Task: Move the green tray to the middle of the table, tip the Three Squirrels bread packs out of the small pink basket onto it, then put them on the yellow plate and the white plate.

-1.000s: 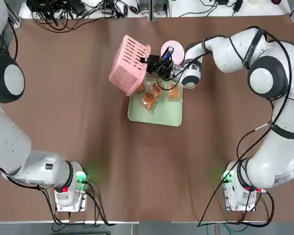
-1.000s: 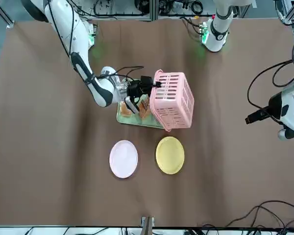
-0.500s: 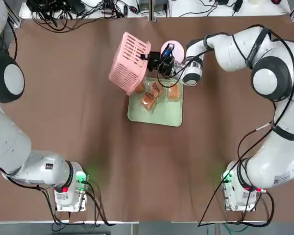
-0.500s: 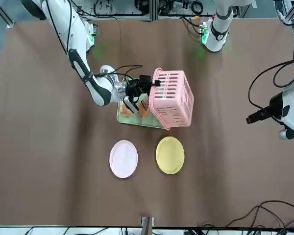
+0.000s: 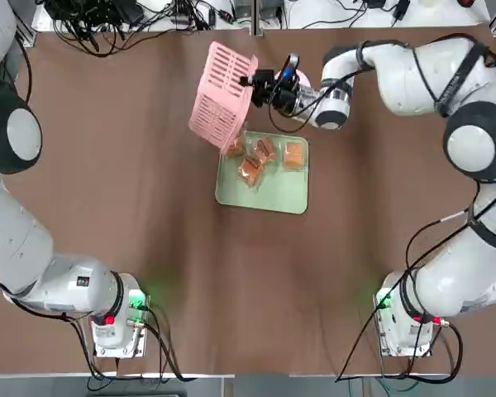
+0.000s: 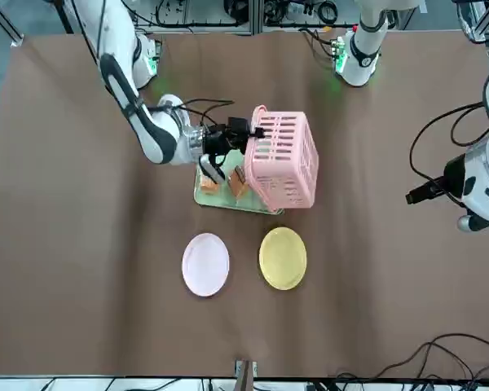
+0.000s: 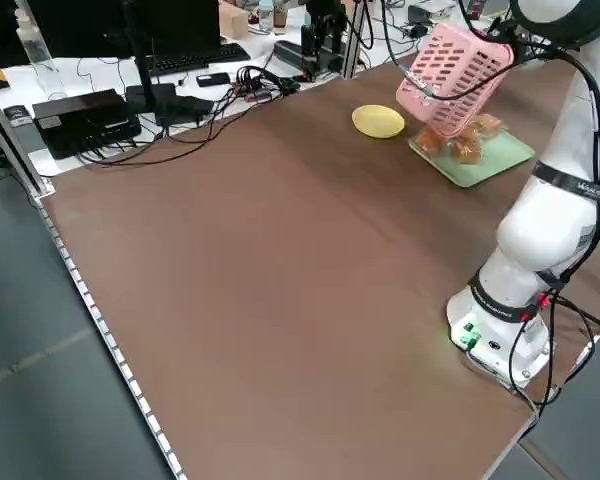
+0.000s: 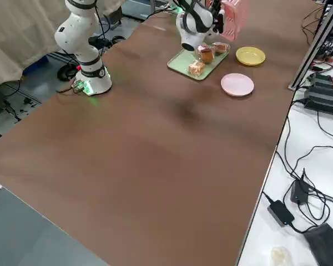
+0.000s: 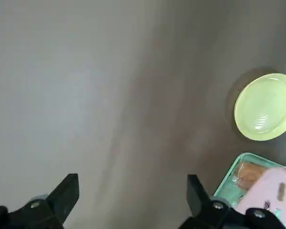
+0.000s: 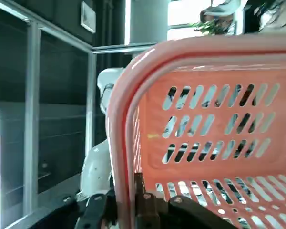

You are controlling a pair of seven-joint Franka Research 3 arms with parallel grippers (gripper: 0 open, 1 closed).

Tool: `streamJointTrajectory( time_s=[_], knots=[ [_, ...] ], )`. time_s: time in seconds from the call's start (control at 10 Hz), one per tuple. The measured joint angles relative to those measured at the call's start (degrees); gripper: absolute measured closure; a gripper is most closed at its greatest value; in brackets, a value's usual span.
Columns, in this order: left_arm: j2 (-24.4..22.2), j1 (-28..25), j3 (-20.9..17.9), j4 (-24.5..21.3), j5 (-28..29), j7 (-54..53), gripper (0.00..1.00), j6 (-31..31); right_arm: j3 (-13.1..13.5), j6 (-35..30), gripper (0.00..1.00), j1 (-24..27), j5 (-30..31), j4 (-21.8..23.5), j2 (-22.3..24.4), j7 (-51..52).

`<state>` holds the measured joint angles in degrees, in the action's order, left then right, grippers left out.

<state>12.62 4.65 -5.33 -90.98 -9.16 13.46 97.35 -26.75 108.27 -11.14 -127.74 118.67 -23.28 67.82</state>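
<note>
Lifted higher since before, our right pincer (image 5: 256,83) stays clamped on the slatted pink plastic basket's (image 5: 221,97) rim, tilted above the mint-green rectangular tray (image 5: 269,190); our left pincer (image 9: 128,200) stands apart.

Right arm reaching across, left arm held off to the side

The right gripper (image 5: 256,82) lies level, wrist turned sideways, its fingers (image 10: 142,202) pinched tight on a pink rim (image 10: 121,143) between them. The left gripper (image 9: 128,200) hangs pointing down, its fingers (image 9: 66,193) spread wide with nothing between them
</note>
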Motion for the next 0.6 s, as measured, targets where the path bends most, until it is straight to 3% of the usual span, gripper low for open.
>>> streamJointTrajectory(
  time_s=[0.3, 0.6],
  knots=[
    [0.0, 0.0, 0.0, -1.5, 0.0, -0.2, 0.0, -0.1, -2.0, 12.7, 0.92, 2.4, 1.4, 2.0, 7.8, -5.2],
    [-0.4, 0.7, 2.8, -3.9, 0.0, -0.1, 0.0, -0.2, -2.3, 15.3, 0.92, 5.7, 10.4, 5.1, 15.3, -13.8]
  ],
)
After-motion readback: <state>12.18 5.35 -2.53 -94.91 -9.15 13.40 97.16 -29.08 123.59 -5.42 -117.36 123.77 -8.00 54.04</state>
